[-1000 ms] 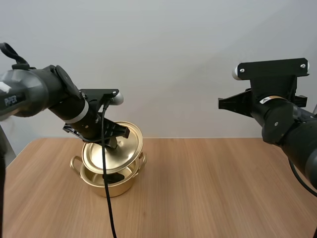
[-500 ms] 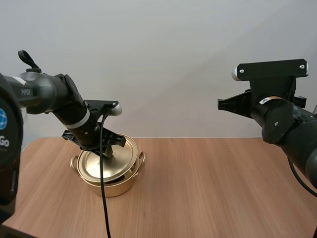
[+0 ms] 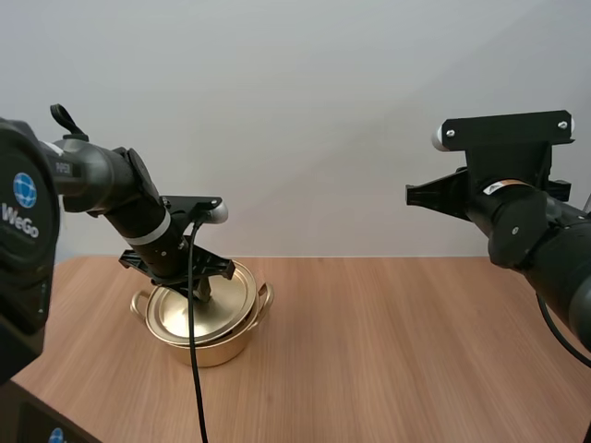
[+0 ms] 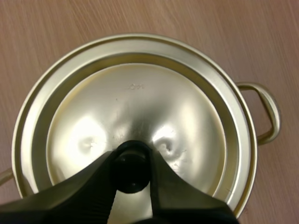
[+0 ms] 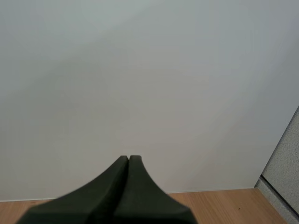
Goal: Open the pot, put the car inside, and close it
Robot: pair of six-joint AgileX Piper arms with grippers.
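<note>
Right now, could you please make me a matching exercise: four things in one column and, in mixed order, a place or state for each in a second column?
Column one:
1. lid
2. pot
3. left claw
4. right claw

Column two:
a. shut on nothing, away from the pot
b. stands on the table
c. clamped on the lid from above
d. covers the pot's mouth

Pairs: 1-d, 2-b, 3-c, 4-a

Shiny gold round metal pot and its gold domed metal lid, crowned by a black round knob, on the light-brown wood-grain bench; left tool and right tool are matte black.
</note>
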